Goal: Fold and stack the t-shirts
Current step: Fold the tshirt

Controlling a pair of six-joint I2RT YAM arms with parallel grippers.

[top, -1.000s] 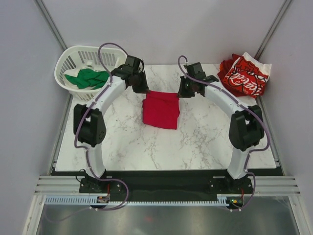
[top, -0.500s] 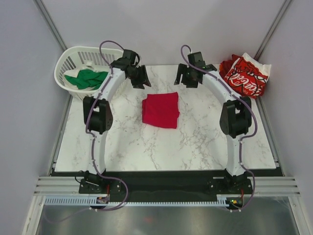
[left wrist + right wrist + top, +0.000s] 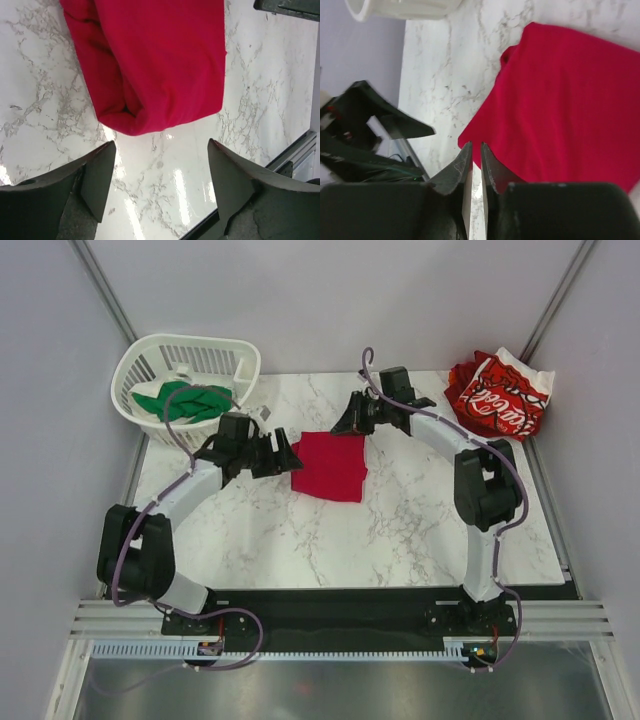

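Observation:
The crimson-red t-shirt (image 3: pixel 330 465) lies folded in the middle of the marble table (image 3: pixel 400 530). My left gripper (image 3: pixel 289 453) moves well above the table at the shirt's left edge, open and empty; in the left wrist view the jaws (image 3: pixel 161 142) stand wide apart just short of the rolled fold (image 3: pixel 150 75). My right gripper (image 3: pixel 346 424) hovers over the shirt's far edge, its fingers (image 3: pixel 476 145) almost together with only a thin slit, nothing between them, above the red cloth (image 3: pixel 560 110). The red-and-white t-shirt (image 3: pixel 500 395) lies at the far right corner. The green t-shirt (image 3: pixel 180 400) rests in the basket.
The white slatted basket (image 3: pixel 185 344) stands at the far left corner, close behind my left arm. Grey walls enclose the table on three sides. The black front rail (image 3: pixel 340 605) runs along the near edge between the arm bases.
My left arm swung from the shirt's far edge down to its left side and its jaws opened wide. My right gripper let go, lifted, then came back toward the far edge and closed up.

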